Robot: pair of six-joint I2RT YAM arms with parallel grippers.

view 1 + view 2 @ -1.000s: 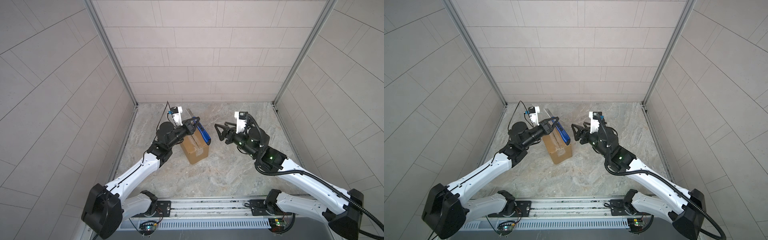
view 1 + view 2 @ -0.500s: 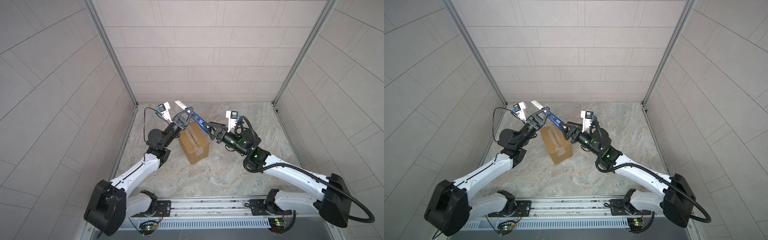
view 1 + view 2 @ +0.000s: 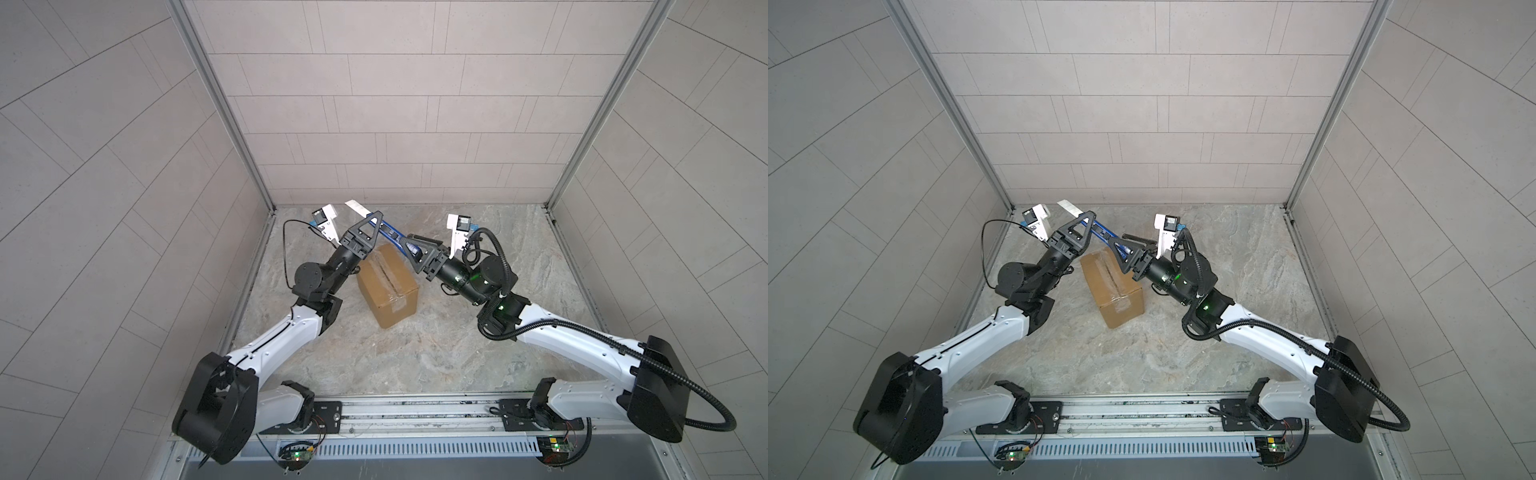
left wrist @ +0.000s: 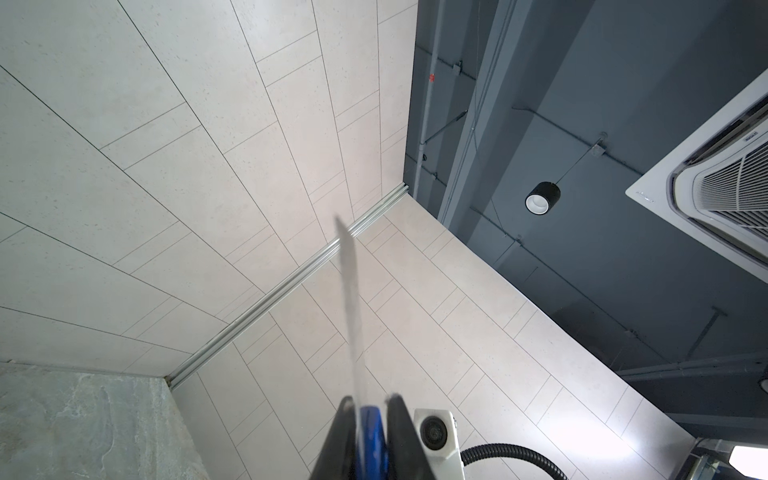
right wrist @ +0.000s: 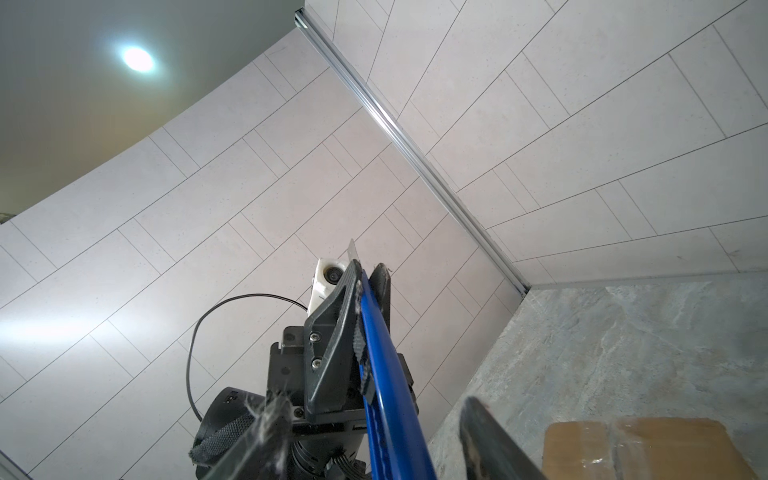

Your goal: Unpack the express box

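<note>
Right wrist view: the left pincer [image 5: 368, 270] is clamping the blue handle of a utility knife [image 5: 376, 357], blade pointing up towards the far left corner, while the right pincer [image 5: 372, 405] is standing open, its jaws straddling the handle's lower end without visibly touching it. In both top views the express box [image 3: 386, 282] [image 3: 1113, 291] is sitting on the table [image 3: 415, 353], left of centre, under the two raised pincers, flaps lying closed and clear tape showing along the seam. Both forearms are reaching up and inward, wrists tilted upward, meeting above the box's far end. Judged step: a knife handover. For a good transfer, the right jaws should be closing squarely on the handle, well clear of the blade, and seating firmly before the left pincer is letting go.
</note>
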